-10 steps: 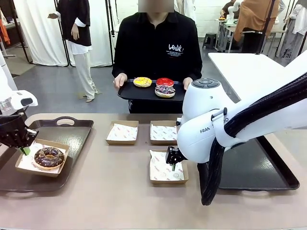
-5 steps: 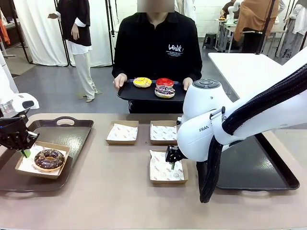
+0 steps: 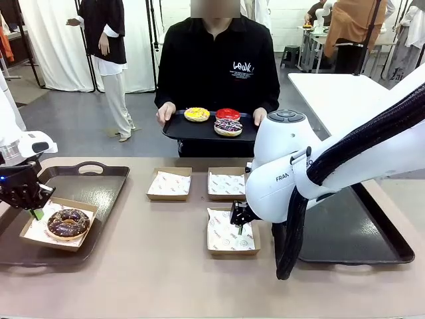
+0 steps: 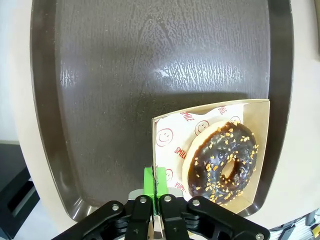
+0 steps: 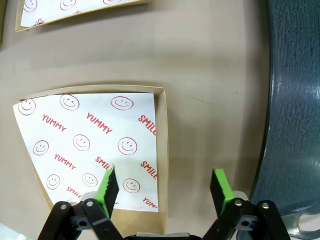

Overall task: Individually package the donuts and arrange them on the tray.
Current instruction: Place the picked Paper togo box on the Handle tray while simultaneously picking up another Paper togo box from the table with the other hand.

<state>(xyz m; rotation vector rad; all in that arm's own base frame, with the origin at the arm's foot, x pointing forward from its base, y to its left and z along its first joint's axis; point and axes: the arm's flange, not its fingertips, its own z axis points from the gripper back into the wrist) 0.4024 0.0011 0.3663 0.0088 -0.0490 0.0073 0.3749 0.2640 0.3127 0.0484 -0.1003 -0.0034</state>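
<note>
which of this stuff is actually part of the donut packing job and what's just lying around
Job: chocolate-glazed ring donut in its brown paper-lined cardboard box; yellow-iced donut, red-iced donut, dark sprinkled donut on the person's black plastic tray; three empty paper-lined boxes; dark brown table tray.
Lying about: white table behind; grey stool.

Donut glaze glossy — box matt cardboard w/ paper lining; tray grainy, semi-gloss plastic.

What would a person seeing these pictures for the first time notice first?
First, the chocolate-glazed ring donut in a shallow brown cardboard box on the dark tray at the robot's left, with the left gripper shut on the box's rim. Across the table, a person holds a black tray bearing three more donuts.
</note>
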